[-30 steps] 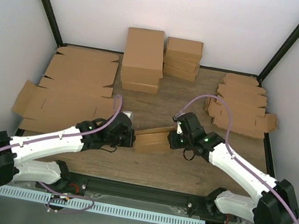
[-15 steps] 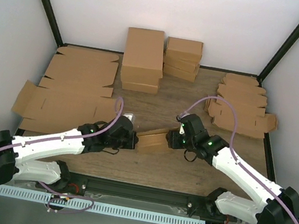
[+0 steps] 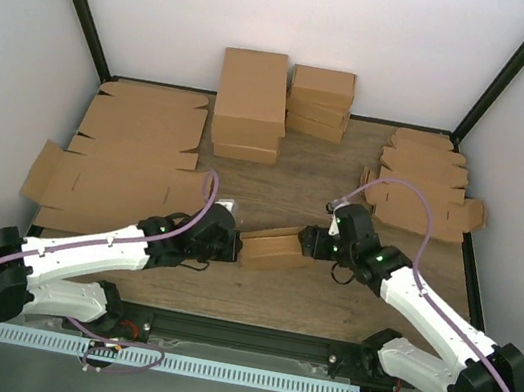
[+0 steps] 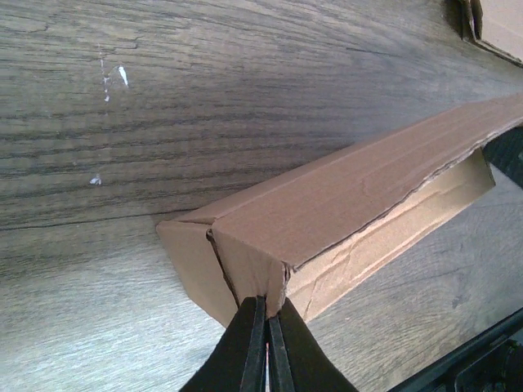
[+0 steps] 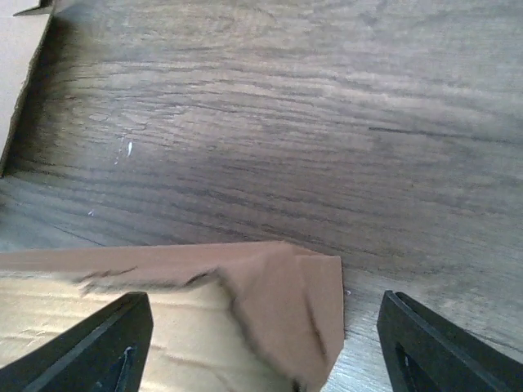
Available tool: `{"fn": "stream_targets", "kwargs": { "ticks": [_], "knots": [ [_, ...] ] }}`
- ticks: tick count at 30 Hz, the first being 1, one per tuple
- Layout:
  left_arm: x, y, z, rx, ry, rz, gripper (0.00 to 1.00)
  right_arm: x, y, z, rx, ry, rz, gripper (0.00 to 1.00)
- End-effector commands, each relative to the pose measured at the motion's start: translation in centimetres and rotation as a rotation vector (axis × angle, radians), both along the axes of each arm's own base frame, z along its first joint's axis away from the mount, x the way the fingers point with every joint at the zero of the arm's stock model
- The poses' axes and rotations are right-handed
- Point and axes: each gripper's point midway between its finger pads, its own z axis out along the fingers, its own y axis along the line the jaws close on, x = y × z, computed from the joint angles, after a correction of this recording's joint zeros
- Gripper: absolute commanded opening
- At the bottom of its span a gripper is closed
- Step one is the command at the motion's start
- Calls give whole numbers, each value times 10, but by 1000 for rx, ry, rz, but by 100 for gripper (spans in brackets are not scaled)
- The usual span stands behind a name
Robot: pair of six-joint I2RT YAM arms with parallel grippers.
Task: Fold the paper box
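While the wooden table [image 3: 264, 298] carries large flat cardboard sheets [image 3: 127, 157] on its left and stacked brown boxes [image 3: 251, 103] at the back, the small paper box [image 3: 273, 247] lies near the front middle, between both arms. The left gripper [image 4: 267, 314] is pinched tight on the folded corner at the box's left end. The right gripper [image 5: 263, 335] gapes wide, its fingers [image 5: 106, 343] straddling the box's right end, not visibly touching.

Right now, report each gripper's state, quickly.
Left gripper: shut on the paper box, pinching its end corner.
Right gripper: open, jaws either side of the box's other end.
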Motion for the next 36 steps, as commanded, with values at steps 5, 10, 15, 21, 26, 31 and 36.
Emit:
{"fn": "stream_targets", "kwargs": {
  "ticks": [5,10,15,21,26,31,36],
  "knots": [
    [-3,7,-3,64,21,-12,4,-17,26,-3,177,66,118,71],
    [3,6,11,61,-6,-23,4,-29,34,-4,236,104,128,66],
    [6,3,19,59,-10,-49,4,-39,40,-6,248,121,124,65],
    [1,9,13,89,4,-62,4,-38,32,-6,203,101,90,67],
    [-4,11,8,97,16,-83,4,-35,19,3,144,61,64,70],
    [-5,13,6,116,13,-100,4,-26,10,15,102,33,4,78],
    [-3,12,9,122,8,-106,4,-19,1,20,25,15,-34,78]
  ]
}}
